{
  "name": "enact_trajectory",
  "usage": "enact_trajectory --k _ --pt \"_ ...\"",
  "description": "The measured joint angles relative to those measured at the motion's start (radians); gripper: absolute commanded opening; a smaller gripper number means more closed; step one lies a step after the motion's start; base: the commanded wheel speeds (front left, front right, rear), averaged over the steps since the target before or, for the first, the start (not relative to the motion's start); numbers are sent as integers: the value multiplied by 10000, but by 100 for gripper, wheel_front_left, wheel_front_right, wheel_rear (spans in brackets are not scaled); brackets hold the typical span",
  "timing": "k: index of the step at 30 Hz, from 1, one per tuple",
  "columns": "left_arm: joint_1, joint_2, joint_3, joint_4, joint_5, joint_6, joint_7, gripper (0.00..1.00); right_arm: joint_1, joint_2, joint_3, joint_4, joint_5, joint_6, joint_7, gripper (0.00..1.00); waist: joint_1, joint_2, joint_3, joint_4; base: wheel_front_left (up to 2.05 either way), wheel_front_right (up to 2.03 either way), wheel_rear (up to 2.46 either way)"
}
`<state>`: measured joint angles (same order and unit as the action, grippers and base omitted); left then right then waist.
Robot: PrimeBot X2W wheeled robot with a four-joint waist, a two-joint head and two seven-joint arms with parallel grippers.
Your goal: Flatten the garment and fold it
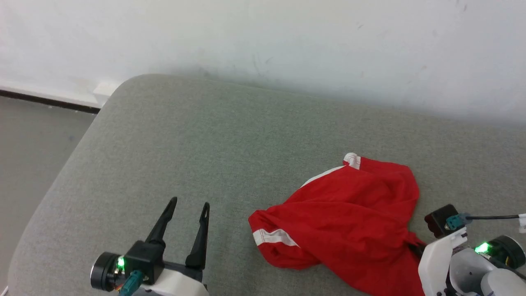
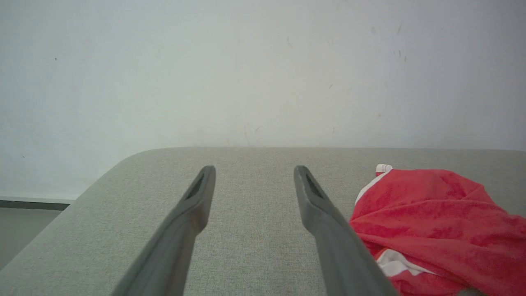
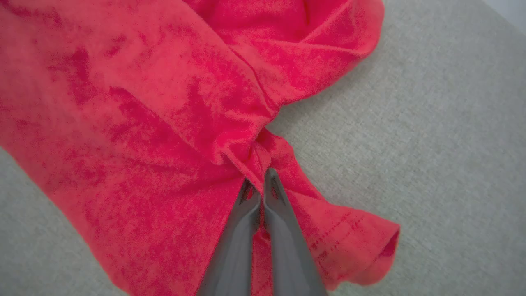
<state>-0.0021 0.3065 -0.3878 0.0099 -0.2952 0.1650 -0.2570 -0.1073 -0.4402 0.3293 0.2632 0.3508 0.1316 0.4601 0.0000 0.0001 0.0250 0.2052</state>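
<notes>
on the grey cushion (image 1: 205,144), right hand (image 3: 259,181) pinches the crumpled garment (image 1: 349,213).

Nothing here can be read: no word, number, brand or sign stands on the garment (image 1: 349,213); its white stripe (image 1: 274,237) is plain. The grey cushion (image 1: 205,144) and the white wall (image 1: 287,41) carry no lettering; the white tab (image 1: 351,158) at the garment's far edge is too small to show any print.
</notes>
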Motion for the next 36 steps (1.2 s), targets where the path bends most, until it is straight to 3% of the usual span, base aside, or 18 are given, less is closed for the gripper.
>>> enact_trajectory --k 7,10,15,18,24,28,32,33,34,36 --pt "439 -316 282 180 167 -428 0 100 639 -203 -466 -2249 1546 0 859 0 -1 0 -386 -327 0 0 0" --pt "438 -502 311 217 270 -610 2 100 888 -504 -1243 -3198 1781 0 1438 0 -1 0 -504 -375 0 0 0" --pt "438 -756 407 253 491 -851 0 100 766 -345 -2575 -3754 2000 0 2420 0 -1 0 -409 -234 0 0 0" --pt "428 -888 443 376 593 -1034 0 100 280 48 -3235 -3173 1956 0 3018 0 1 0 -224 -77 0 0 0" --pt "145 -1143 489 681 786 -1386 0 100 -1357 217 -3427 -907 957 -2 3471 0 1 0 175 349 0 0 0" --pt "-67 -1317 474 807 941 -1611 0 100 -2599 418 -3708 886 240 0 2934 0 2 -2 381 709 0 0 0" --pt "-103 -1499 466 934 1118 -1745 0 100 -3532 518 -3948 2506 -802 0 1609 0 1 -2 543 1056 0 0 0" --pt "-103 -1534 477 949 1137 -1745 0 100 -3697 591 -3883 2834 -953 -2 1212 43 1 -2 578 1123 0 0 0" --pt "-103 -1565 493 955 1156 -1745 0 100 -3847 698 -3856 3160 -1091 2 817 100 1 -2 613 1174 0 0 0" --pt "-103 -1615 531 982 1200 -1814 0 100 -4063 779 -3444 3762 -1503 2 169 100 2 -2 684 1208 0 0 0"
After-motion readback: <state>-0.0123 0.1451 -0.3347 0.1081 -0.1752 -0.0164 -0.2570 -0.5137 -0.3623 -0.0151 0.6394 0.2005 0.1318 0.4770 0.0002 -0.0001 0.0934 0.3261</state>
